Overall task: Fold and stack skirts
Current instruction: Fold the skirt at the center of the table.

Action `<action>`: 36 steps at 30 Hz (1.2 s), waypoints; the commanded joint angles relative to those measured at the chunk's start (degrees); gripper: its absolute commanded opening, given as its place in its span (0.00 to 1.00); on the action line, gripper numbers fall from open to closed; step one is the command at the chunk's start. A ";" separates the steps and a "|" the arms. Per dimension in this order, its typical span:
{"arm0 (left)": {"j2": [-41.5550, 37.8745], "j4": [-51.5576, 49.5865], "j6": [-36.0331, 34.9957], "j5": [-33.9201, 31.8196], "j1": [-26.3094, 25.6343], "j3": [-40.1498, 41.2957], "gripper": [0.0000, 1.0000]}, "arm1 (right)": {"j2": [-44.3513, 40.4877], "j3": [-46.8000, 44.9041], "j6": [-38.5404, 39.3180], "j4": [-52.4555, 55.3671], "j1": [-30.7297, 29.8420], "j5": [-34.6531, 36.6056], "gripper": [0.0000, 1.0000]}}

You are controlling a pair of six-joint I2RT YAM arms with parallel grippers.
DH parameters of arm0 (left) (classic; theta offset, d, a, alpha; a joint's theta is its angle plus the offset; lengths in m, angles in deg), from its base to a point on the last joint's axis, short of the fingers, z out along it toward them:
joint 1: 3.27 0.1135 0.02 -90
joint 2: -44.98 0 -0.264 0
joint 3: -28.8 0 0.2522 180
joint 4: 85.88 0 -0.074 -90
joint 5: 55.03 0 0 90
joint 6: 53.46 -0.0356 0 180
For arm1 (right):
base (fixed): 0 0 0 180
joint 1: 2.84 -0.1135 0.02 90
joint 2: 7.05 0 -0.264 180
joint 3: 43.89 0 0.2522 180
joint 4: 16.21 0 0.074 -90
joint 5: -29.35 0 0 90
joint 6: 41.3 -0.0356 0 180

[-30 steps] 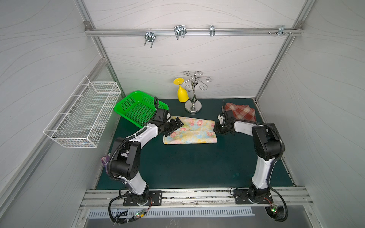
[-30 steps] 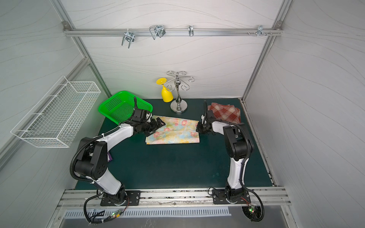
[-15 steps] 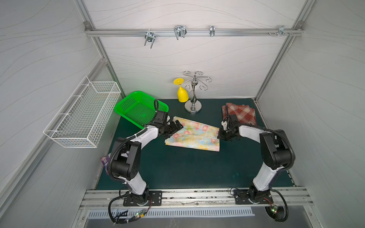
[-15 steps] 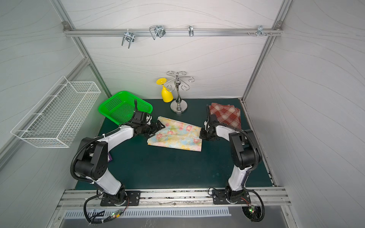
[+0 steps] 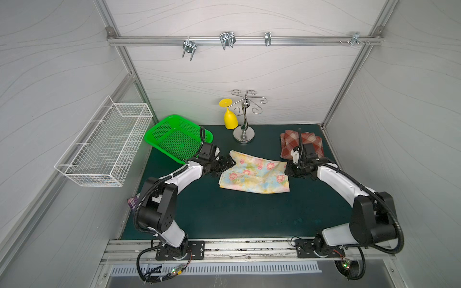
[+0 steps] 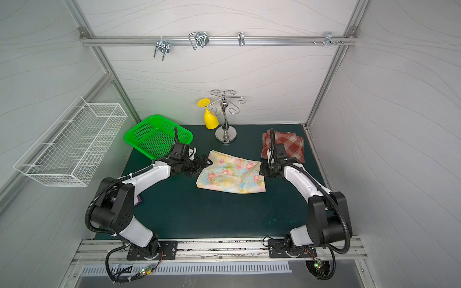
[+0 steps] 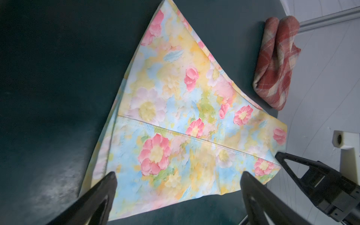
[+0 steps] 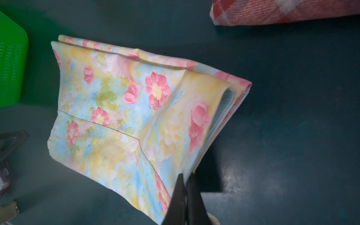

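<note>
My right gripper (image 8: 185, 180) is pinched tight on the right-hand edge of the floral skirt (image 5: 254, 175). The skirt lies folded near the middle of the worktop (image 5: 224, 212), toward its back edge, and the edge I hold is raised a little off the surface. My left gripper (image 7: 179, 174) stands wide apart with nothing in it, over the skirt's left edge, though I cannot tell whether it touches the cloth; the plaid skirt (image 5: 287, 144) sits folded in the back right corner, just clear of the floral one.
</note>
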 commanded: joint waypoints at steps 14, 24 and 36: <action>14.73 2.52 0.69 -0.99 -10.91 -10.88 0.99 | -1.74 9.38 1.68 9.37 -1.94 1.36 0.00; 19.42 5.86 2.01 -0.12 -11.35 -10.51 0.99 | 1.45 17.72 0.84 13.27 -9.20 5.65 0.00; 17.31 7.90 3.26 -0.32 -12.07 -8.85 0.99 | 11.41 29.17 -0.84 16.77 -18.63 10.29 0.00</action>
